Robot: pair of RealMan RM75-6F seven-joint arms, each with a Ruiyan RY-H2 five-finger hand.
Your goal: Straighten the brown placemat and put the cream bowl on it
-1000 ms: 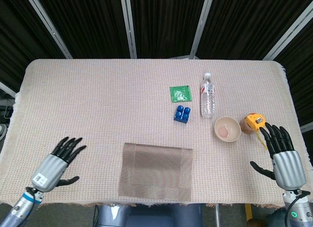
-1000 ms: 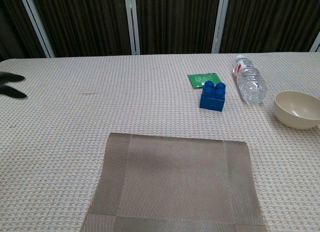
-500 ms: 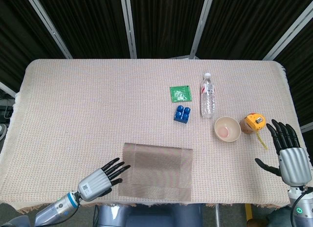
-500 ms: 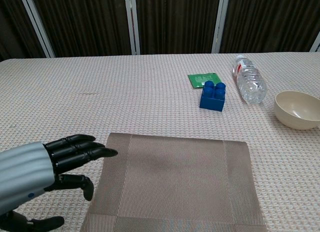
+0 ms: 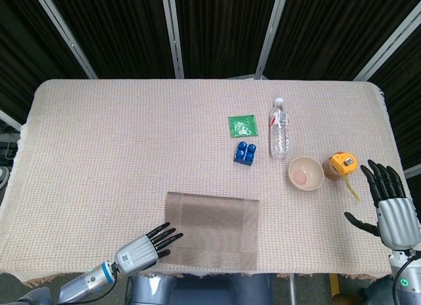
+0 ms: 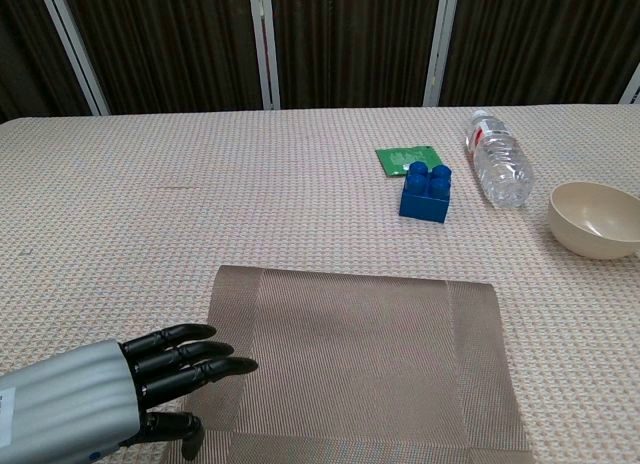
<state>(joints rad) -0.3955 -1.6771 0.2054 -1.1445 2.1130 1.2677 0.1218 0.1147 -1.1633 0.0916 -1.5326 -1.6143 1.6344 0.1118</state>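
In the head view, the brown placemat (image 5: 211, 230) lies at the near table edge. The left hand (image 5: 145, 247) reaches over its left border, fingers spread, holding nothing. The cream bowl (image 5: 305, 173) stands well apart to the right, just beside a yellow tape measure (image 5: 343, 164). The right hand (image 5: 391, 206) hovers open and empty.

In the chest view, the left hand's fingertips (image 6: 232, 364) lie over the placemat's left border.

Table (image 5: 99, 154), covered by a beige woven cloth. Lying directly on it: brown placemat (image 5: 210, 231) at the near edge; green packet (image 5: 243, 126); blue toy brick (image 5: 245, 152) just nearer; clear water bottle (image 5: 280, 128) on its side; cream bowl (image 5: 305, 173), upright; yellow tape measure (image 5: 343, 164) beside the bowl.
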